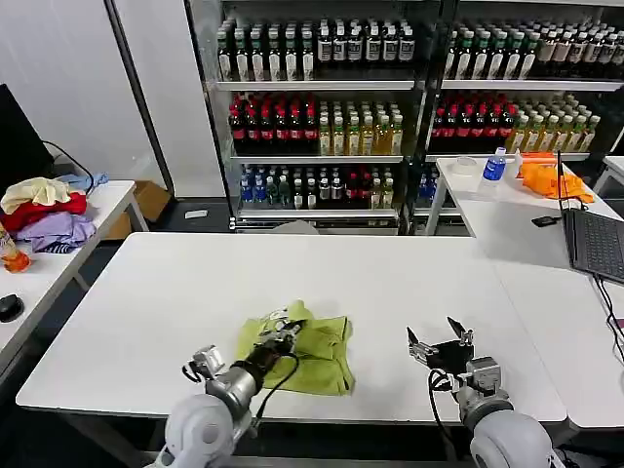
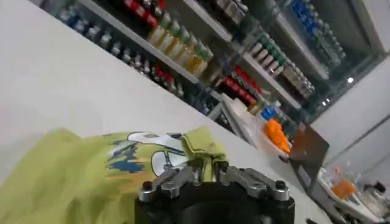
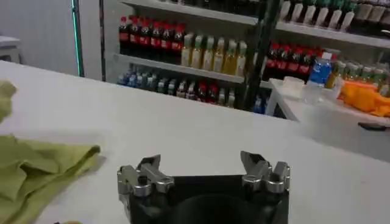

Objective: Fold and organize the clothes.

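A lime T-shirt (image 1: 297,349) lies crumpled into a rough, partly folded bundle on the white surface (image 1: 175,292), near its front edge and a little left of the middle. The left pincer (image 1: 284,331) rests on top of the bundle, toward its rear left part, fingers pressed together on a raised fold of the cloth; in the left wrist view the same pincer (image 2: 208,172) pinches a bunched ridge of the shirt (image 2: 73,176), and just beside that ridge the white and blue printed graphic (image 2: 146,152) faces up. The right pincer (image 1: 441,339) hovers above bare surface to the right of the shirt, apart from it, with its two fingers spread wide and nothing between them. In the right wrist view that pincer (image 3: 203,171) stands open over the white top, and the shirt's edge (image 3: 36,167) lies off to one side, not touching it. On a side table at the far left sits a heap of cream, red and lilac garments (image 1: 44,213). On another table at the far right lie an orange cloth (image 1: 551,179), a plastic bottle with a blue label (image 1: 495,166) and an open laptop (image 1: 597,244). Behind the surface stand shelves of bottled drinks (image 1: 322,117).
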